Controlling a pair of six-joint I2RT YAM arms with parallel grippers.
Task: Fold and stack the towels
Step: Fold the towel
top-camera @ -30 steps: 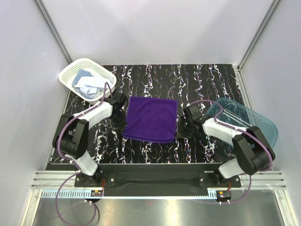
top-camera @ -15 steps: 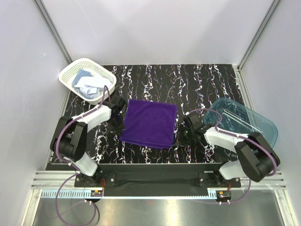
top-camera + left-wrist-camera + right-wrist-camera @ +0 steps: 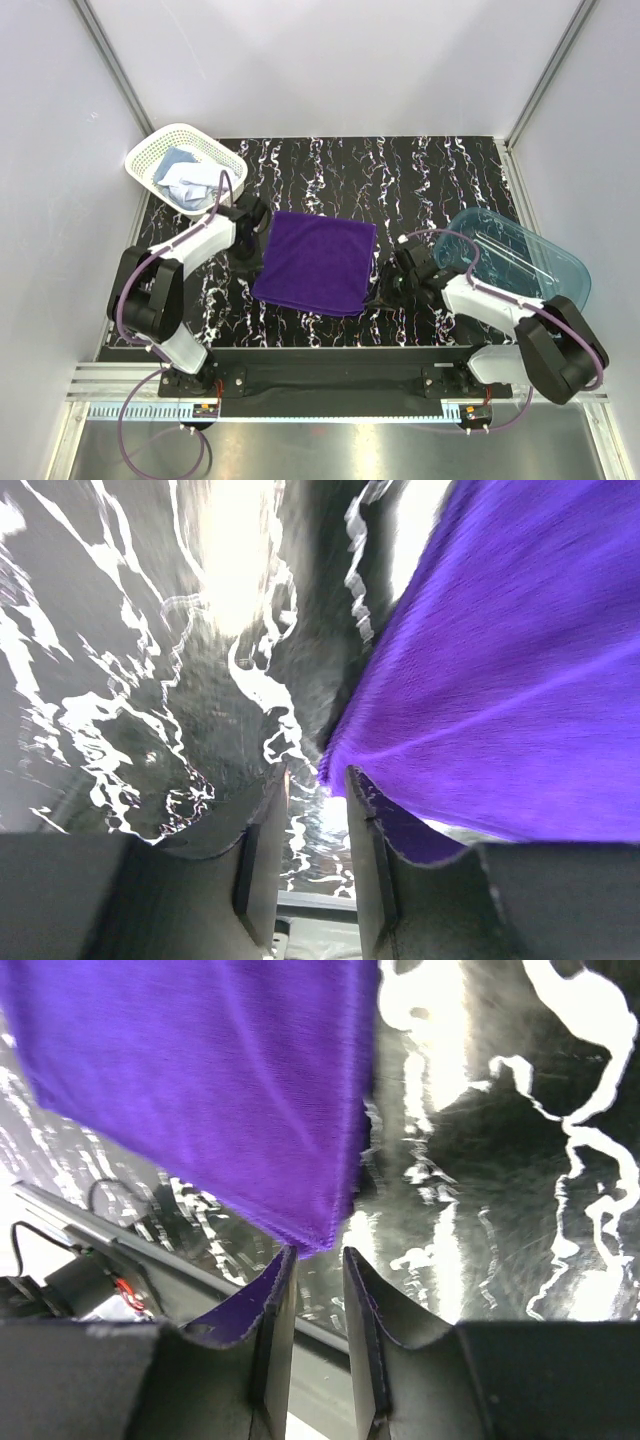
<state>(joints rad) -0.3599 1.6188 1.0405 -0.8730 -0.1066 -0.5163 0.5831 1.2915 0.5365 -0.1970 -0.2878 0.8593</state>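
Roughly square purple towel (image 3: 315, 262), flat, long side left-right, slightly skewed

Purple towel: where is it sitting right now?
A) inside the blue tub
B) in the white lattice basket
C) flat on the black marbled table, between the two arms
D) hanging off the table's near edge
C: the purple towel lies flat on the table, clear of the basket at the far left and the blue tub on the right.
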